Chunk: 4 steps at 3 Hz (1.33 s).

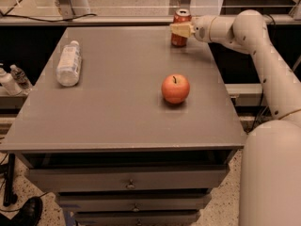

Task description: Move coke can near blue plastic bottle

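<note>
The coke can stands upright at the far right of the grey table. It is red with a silver top. My gripper reaches in from the right at the can's upper half, and its pale fingers are closing around the can. The can's base looks to be on or just above the table. The blue plastic bottle, clear with a white label and cap, lies on its side near the table's left edge, far from the can.
A red-orange apple sits right of the table's middle, between the can and the front edge. Small bottles stand off the table's left edge. Drawers are below the tabletop. My arm runs along the right side.
</note>
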Motion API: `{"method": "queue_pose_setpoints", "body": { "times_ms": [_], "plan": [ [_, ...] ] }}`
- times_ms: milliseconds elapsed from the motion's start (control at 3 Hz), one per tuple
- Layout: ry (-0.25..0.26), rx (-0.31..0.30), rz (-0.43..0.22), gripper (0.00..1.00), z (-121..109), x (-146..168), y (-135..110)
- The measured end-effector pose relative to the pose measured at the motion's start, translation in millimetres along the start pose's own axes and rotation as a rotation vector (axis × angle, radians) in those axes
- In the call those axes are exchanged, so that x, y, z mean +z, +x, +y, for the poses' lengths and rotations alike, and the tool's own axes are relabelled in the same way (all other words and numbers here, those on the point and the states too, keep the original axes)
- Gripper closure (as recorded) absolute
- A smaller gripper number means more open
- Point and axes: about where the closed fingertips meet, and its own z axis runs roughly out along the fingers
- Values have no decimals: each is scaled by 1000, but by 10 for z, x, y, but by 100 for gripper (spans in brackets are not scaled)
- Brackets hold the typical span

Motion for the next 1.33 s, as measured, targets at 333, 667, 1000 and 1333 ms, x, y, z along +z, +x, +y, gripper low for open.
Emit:
{"method": "queue_pose_setpoints", "body": {
  "times_ms": [333,667,1000,1333],
  "plan": [
    [-27,-34,17,87,103,-187,-119],
    [-80,-86,-22,100,340,-336,-440],
    [-159,-130,-82,100,674,-416,-811],
    [-255,-143,-121,100,1076,-450,-1098]
  ]
}}
